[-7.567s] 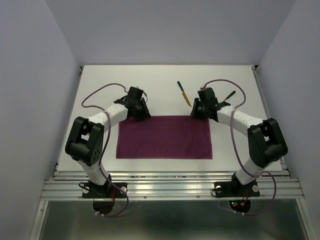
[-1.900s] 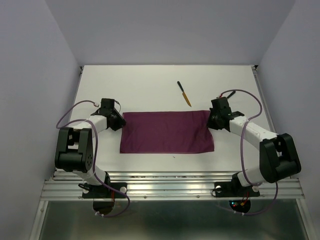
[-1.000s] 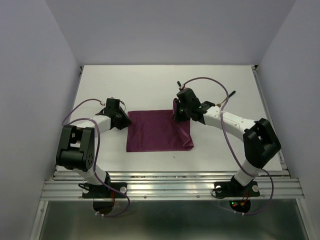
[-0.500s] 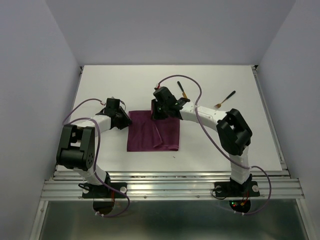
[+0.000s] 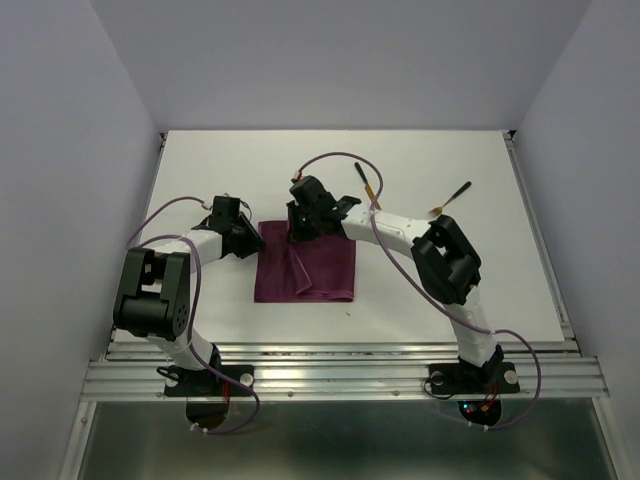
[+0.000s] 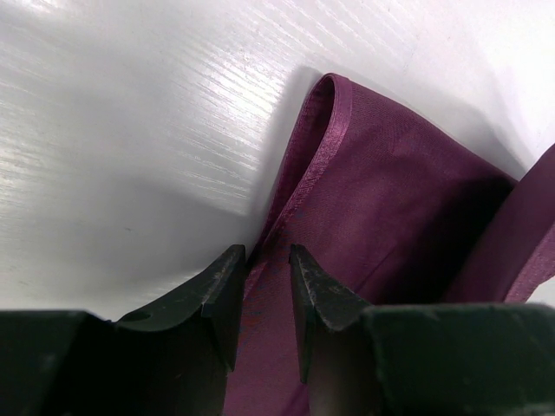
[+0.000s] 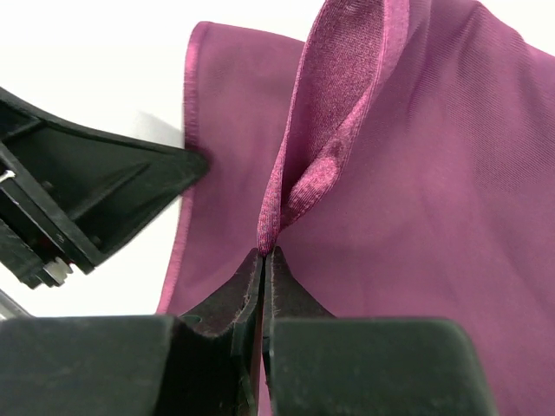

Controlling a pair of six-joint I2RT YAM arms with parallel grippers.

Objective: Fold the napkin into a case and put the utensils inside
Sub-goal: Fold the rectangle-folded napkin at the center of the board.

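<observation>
The magenta napkin lies folded over itself at mid-table. My right gripper is shut on a raised fold of it and holds that fold over the napkin's far left part. My left gripper sits at the napkin's far left corner. Its jaws stand narrowly apart with the cloth's hemmed edge filling the gap. It also shows in the right wrist view, touching the cloth's edge. The knife and the other utensil lie on the table beyond the napkin, untouched.
The white table is walled at left, right and back. The right arm stretches across the middle toward the left. A metal rail runs along the near edge.
My right gripper has carried the napkin's right end leftward over the cloth, so the napkin is much narrower. Over the last second my left gripper has stayed at the left corner.
</observation>
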